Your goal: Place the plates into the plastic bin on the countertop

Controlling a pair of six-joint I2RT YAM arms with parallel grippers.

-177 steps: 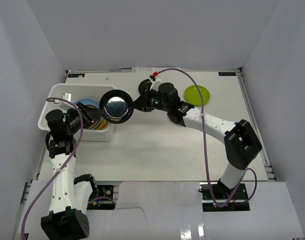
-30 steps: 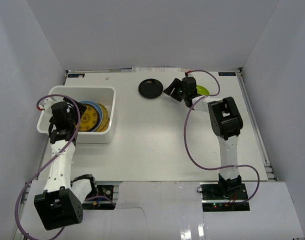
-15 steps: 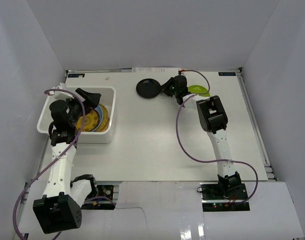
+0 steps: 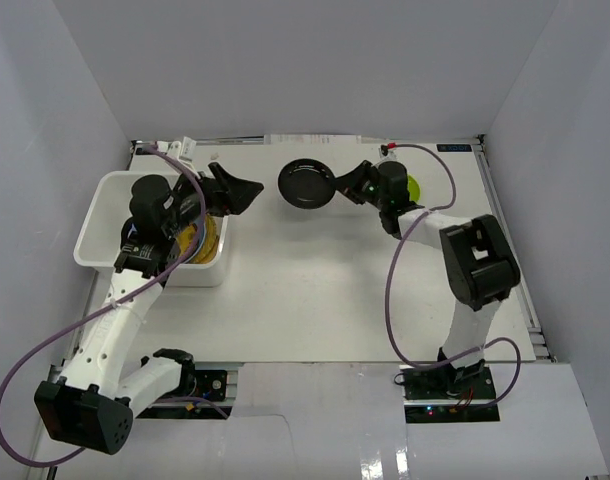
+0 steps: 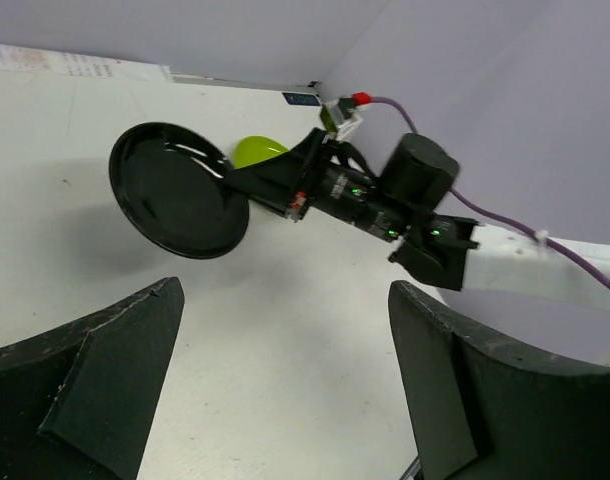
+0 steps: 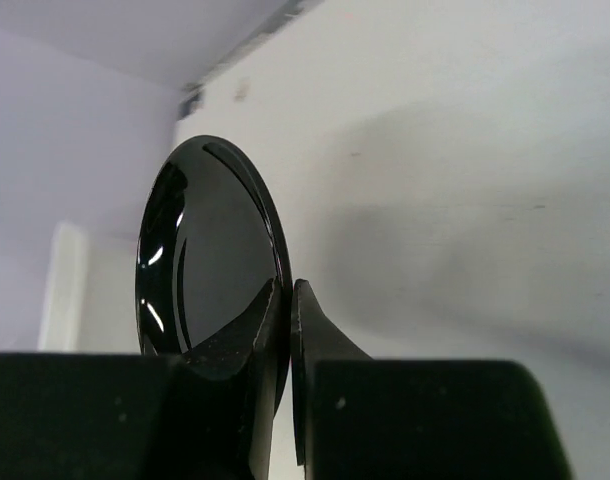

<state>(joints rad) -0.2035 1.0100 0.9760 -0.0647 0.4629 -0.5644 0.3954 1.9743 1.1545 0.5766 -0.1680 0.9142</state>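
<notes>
A glossy black plate [image 4: 305, 184] hangs tilted above the countertop [image 4: 315, 290], and my right gripper [image 4: 337, 187] is shut on its right rim. The right wrist view shows that black plate [image 6: 210, 250] on edge, with the right gripper [image 6: 289, 292] pinching its rim. The lime green plate [image 4: 414, 186] lies behind the right wrist, mostly hidden. My left gripper [image 4: 243, 189] stands open and empty by the far right corner of the plastic bin [image 4: 93, 228], facing the black plate [image 5: 175, 190]. Yellow patterned plates [image 4: 203, 236] lie in the bin under the left arm.
Pale grey walls close in the countertop on three sides. The right arm's purple cable [image 4: 390, 290] loops over the middle right of the table. The left arm's cable [image 4: 175, 165] arches over the bin. In the left wrist view the lime green plate [image 5: 255, 152] peeks out behind the right gripper [image 5: 247, 182].
My right gripper has shut on the black plate's rim and tipped it up off the table. The left gripper has swung out of the bin to the right, still open.
</notes>
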